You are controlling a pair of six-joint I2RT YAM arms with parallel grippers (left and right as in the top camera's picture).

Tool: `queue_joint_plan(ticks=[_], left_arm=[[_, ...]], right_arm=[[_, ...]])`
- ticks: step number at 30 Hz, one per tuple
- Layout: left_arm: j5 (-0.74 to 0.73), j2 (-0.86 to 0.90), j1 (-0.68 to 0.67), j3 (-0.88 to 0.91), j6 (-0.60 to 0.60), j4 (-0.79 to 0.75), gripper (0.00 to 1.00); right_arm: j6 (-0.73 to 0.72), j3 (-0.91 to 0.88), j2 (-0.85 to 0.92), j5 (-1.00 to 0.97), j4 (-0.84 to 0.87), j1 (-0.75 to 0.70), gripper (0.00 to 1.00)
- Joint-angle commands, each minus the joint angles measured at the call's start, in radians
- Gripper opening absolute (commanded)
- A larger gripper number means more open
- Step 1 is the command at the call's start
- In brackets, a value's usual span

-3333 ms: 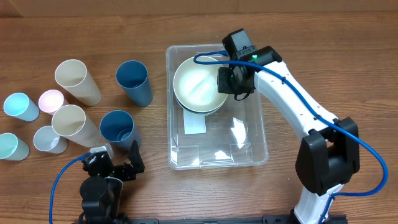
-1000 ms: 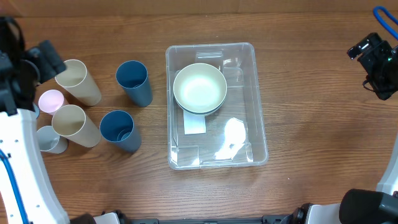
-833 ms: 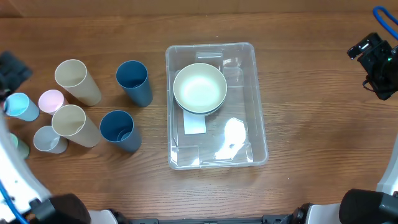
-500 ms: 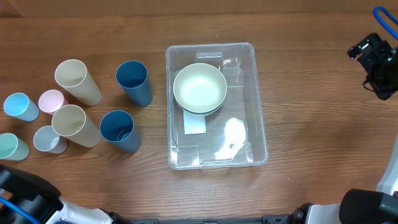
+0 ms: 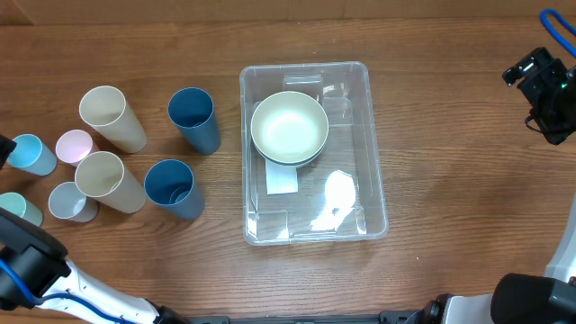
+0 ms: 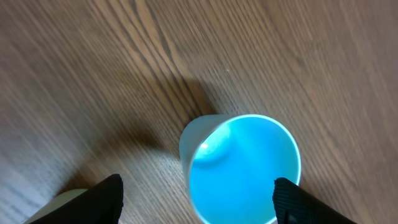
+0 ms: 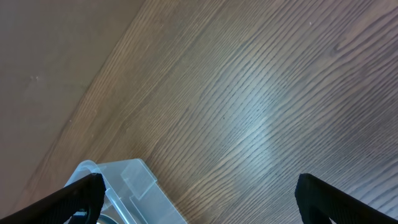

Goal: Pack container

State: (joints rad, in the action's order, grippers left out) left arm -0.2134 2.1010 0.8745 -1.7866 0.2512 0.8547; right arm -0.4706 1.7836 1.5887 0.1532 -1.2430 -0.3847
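The clear container (image 5: 355, 202) lies mid-table with stacked pale bowls (image 5: 289, 128) in its far half. Its corner (image 7: 127, 186) shows low in the right wrist view. In the left wrist view my left gripper (image 6: 199, 202) is open over a light blue cup (image 6: 242, 168). One finger overlaps the cup's right rim, while the other finger (image 6: 102, 199) stands apart on its left. That cup (image 5: 30, 154) is at the table's far left in the overhead view. My right gripper (image 5: 544, 90) hangs open at the right edge, holding nothing.
Left of the container stand two beige cups (image 5: 112, 118) (image 5: 109, 181), two dark blue cups (image 5: 194, 120) (image 5: 174, 189), a pink cup (image 5: 75, 146), a pale grey cup (image 5: 71, 202) and a mint cup (image 5: 16, 210). My left arm (image 5: 27, 270) crosses the lower left corner.
My left arm has swung from above the cups, off the left edge and down to the light blue cup, and its jaws have narrowed. The right arm has moved from over the container to the right edge.
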Motion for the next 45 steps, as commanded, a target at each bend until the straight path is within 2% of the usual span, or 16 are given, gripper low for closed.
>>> queue_joint_plan(ticks=[1,8,14,19,24,28,31,36,40,43,45], left_arm=[[0.011,0.061,-0.017,-0.024,-0.054,-0.018,0.71],[0.015,0.106,-0.026,-0.024,-0.057,-0.058,0.50],[0.033,0.106,-0.026,-0.024,-0.053,-0.089,0.24],[-0.060,0.095,-0.024,-0.113,-0.038,-0.037,0.05],[-0.078,0.039,-0.040,-0.389,-0.008,0.174,0.04],[-0.195,-0.076,-0.105,-0.556,0.019,0.278,0.04],[-0.236,-0.203,-0.233,-0.599,0.007,0.312,0.04],[-0.142,-0.370,-0.699,-0.599,-0.135,0.390,0.04],[-0.005,-0.341,-1.066,-0.582,-0.160,0.437,0.04],[0.044,-0.257,-1.268,-0.573,-0.169,0.443,0.04],[0.050,-0.185,-1.350,-0.572,-0.169,0.453,0.04]], right_arm=[[-0.005,0.005,-0.008,-0.002,0.003,0.000,1.00],[-0.005,0.005,-0.008,-0.002,0.003,0.000,1.00],[-0.005,0.005,-0.008,-0.002,0.003,0.000,1.00],[-0.005,0.005,-0.008,-0.002,0.003,0.000,1.00],[-0.005,0.005,-0.008,-0.002,0.003,0.000,1.00],[-0.005,0.005,-0.008,-0.002,0.003,0.000,1.00],[-0.005,0.005,-0.008,-0.002,0.003,0.000,1.00],[-0.005,0.005,-0.008,-0.002,0.003,0.000,1.00],[-0.005,0.005,-0.008,-0.002,0.003,0.000,1.00],[-0.005,0.005,-0.008,-0.002,0.003,0.000,1.00],[-0.005,0.005,-0.008,-0.002,0.003,0.000,1.00]])
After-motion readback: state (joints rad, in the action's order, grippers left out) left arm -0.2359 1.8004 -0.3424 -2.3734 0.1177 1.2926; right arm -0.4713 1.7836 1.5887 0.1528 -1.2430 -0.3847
